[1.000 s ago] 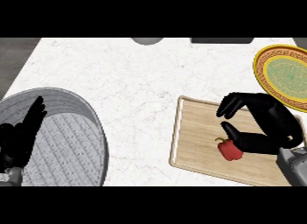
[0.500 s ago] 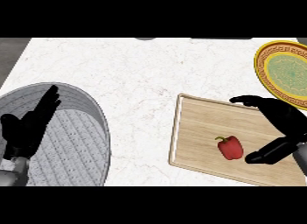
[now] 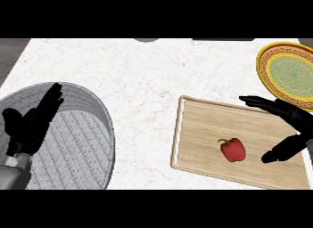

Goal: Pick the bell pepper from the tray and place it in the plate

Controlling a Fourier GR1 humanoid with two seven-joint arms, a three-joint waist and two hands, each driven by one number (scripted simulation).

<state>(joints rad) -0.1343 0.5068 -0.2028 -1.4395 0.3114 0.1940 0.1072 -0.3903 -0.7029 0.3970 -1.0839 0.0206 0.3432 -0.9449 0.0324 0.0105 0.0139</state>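
White marbled counter (image 3: 132, 75) bearing a wooden tray (image 3: 205, 120) at lower right, a yellow patterned plate (image 3: 294, 75) at upper right, and a grey round dish (image 3: 80, 133) at lower left.

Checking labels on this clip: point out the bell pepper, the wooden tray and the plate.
bell pepper (image 3: 233, 150), head view, on its red body.
wooden tray (image 3: 205, 122), head view, on bare wood.
plate (image 3: 294, 75), head view, on its green centre.

No text, label, brand, number or sign can be read anywhere. The plate (image 3: 294, 75), up and to the right of the wooden tray (image 3: 205, 116), bears only an ornamental border pattern, not lettering.
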